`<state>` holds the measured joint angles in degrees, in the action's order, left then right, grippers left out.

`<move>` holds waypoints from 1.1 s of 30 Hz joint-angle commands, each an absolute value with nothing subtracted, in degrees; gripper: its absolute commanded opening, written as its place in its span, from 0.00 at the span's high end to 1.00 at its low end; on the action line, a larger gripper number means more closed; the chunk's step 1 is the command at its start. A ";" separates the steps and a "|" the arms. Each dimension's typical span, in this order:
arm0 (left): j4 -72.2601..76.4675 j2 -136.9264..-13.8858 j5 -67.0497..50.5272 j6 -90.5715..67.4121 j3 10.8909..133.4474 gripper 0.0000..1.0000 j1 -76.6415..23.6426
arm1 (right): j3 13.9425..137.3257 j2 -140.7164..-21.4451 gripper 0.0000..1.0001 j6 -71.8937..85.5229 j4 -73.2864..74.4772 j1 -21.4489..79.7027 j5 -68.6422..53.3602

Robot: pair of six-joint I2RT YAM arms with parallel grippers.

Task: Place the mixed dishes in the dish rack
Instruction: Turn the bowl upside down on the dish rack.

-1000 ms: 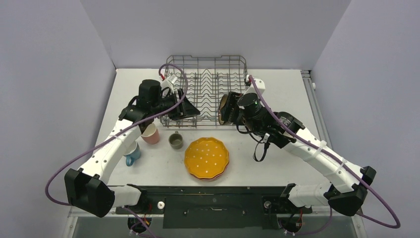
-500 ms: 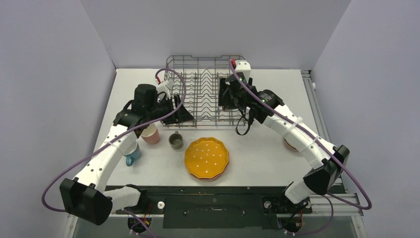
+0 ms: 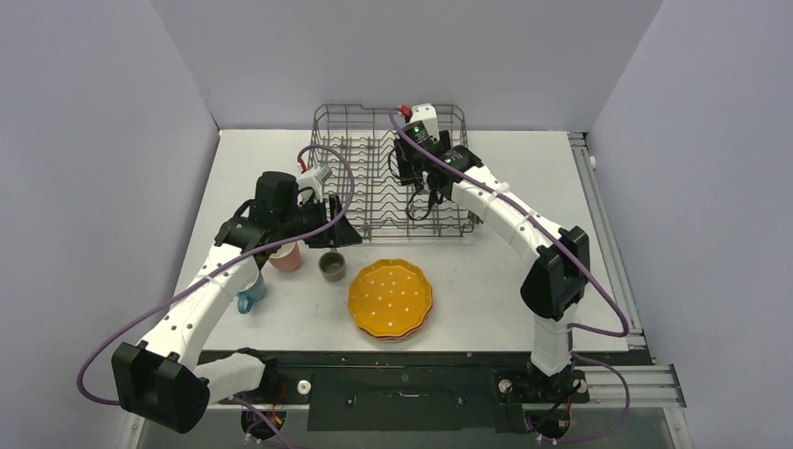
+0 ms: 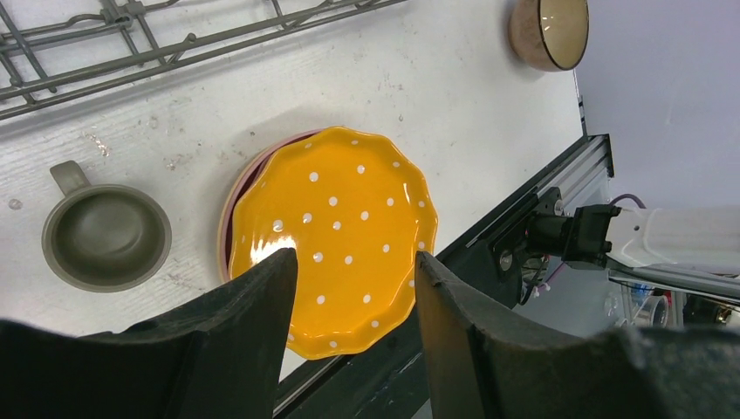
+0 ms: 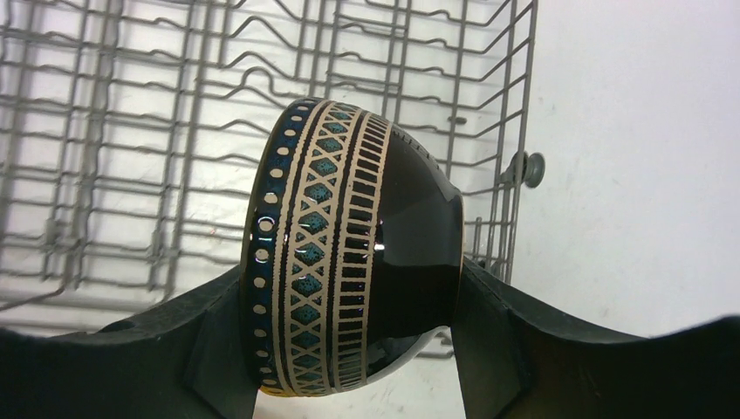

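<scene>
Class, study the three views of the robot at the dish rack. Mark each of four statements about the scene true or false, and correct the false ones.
1. The right gripper holds the dark patterned bowl above the dish rack. True.
2. The left gripper grips the grey-green cup. False: its jaws are open and empty; the cup stands on the table.
3. The dotted orange plate lies on a pink plate. True.
4. Plates already stand in the dish rack. False: no plate shows in it.
</scene>
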<state>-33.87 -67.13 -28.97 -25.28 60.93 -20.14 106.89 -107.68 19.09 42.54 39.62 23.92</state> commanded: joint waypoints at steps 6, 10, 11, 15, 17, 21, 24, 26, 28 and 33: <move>-30.95 -65.51 -31.83 -23.99 59.04 0.51 -19.87 | 116.54 -116.37 1.00 10.07 34.50 37.39 33.33; -30.48 -65.69 -31.81 -23.99 58.97 0.51 -19.91 | 119.02 -120.73 1.00 5.62 32.72 36.86 36.42; -30.40 -65.80 -31.77 -23.99 59.06 0.51 -19.92 | 119.32 -122.14 1.00 4.70 31.95 36.80 37.91; -30.38 -65.98 -31.44 -23.91 59.31 0.52 -19.88 | 120.69 -125.38 1.00 0.69 29.85 36.18 40.63; -30.30 -66.23 -31.40 -23.83 59.31 0.52 -19.87 | 121.05 -126.69 1.00 -0.41 28.68 35.24 40.78; -30.30 -67.11 -31.61 -23.67 59.53 0.52 -19.92 | 123.27 -130.14 1.00 -4.57 27.18 34.50 42.40; -30.63 -67.68 -31.61 -23.38 59.77 0.52 -19.92 | 123.81 -132.19 1.00 -7.20 24.63 34.06 43.85; -31.06 -67.79 -31.36 -23.08 60.03 0.52 -19.87 | 124.14 -133.39 1.00 -8.97 23.22 33.57 44.34; -31.17 -68.01 -31.39 -22.96 60.07 0.52 -19.88 | 124.50 -134.41 1.00 -10.50 22.04 32.97 44.80; -31.23 -68.64 -31.51 -22.83 60.34 0.52 -19.94 | 124.67 -136.62 1.00 -15.10 18.98 32.22 45.36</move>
